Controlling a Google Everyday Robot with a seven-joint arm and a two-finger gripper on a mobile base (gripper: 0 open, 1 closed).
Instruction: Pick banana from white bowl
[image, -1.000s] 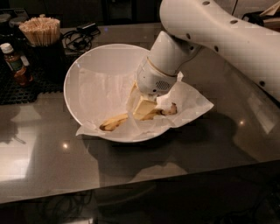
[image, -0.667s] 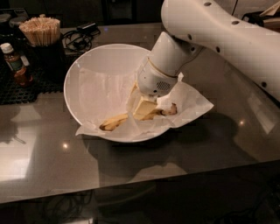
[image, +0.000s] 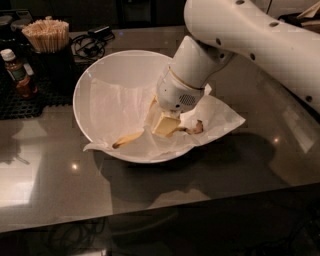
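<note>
The white bowl (image: 86, 80) stands in the middle of the dark counter, lined with crinkled white paper (image: 220, 116) that spills over its right rim. The banana (image: 127, 139) lies in the bowl's near part. Its yellow left end shows, its dark stem end (image: 198, 127) shows to the right, and its middle is hidden. My gripper (image: 164, 124) is down inside the bowl, right over the banana's middle and touching it. The white arm comes in from the upper right.
A cup of wooden sticks (image: 48, 35) and a small brown bottle (image: 17, 72) stand on a black mat (image: 25, 102) at the far left. Black cables (image: 92, 42) lie behind the bowl. The counter's front edge runs along the bottom.
</note>
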